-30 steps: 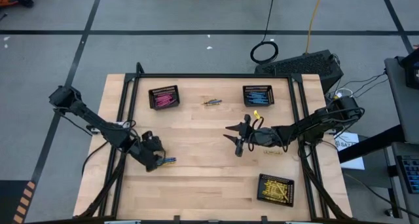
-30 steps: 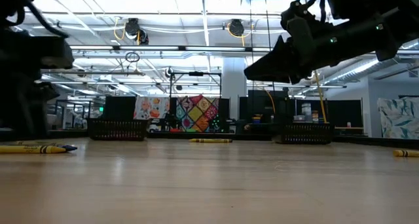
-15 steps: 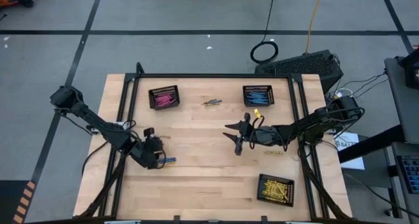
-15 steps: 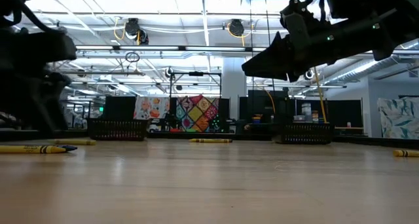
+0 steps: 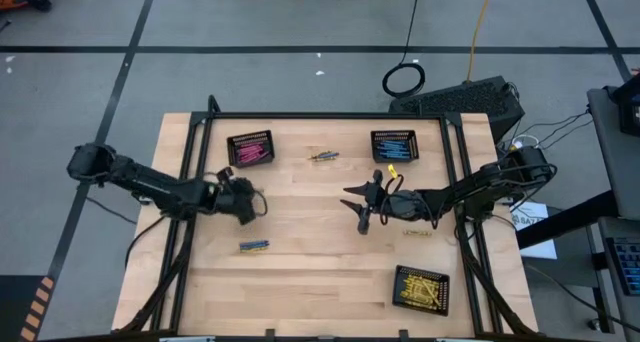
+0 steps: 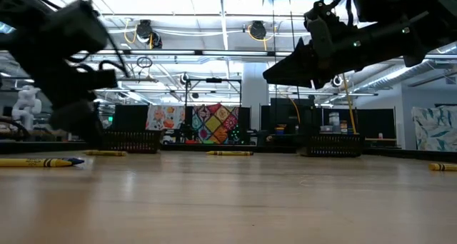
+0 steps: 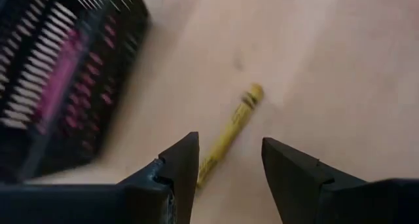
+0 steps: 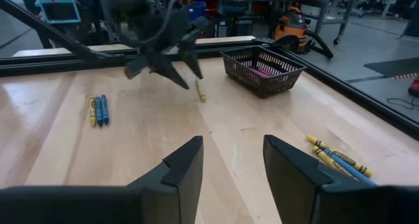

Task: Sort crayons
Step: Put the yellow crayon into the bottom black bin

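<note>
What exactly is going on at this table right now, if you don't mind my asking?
Two robot arms are sorting crayons into black mesh baskets by colour. The left gripper hangs open and empty above a loose yellow crayon beside the pink basket. The right gripper waits open over the table's middle. Loose crayons lie nearer the front, another few between the pink and blue baskets.

In the left wrist view the black mesh basket holding pink crayons [image 7: 62, 86] is smeared by motion and cut off at the picture's edge, and the single yellow crayon [image 7: 230, 127] runs partly behind a dark finger of the left pincer [image 7: 226, 168]. From above, the small cluster of crayons between the two far baskets [image 5: 323, 156] shows blue and yellow. In the low view the left arm's dark bulk [image 6: 64, 58] is blurred and its fingertips cannot be made out
</note>
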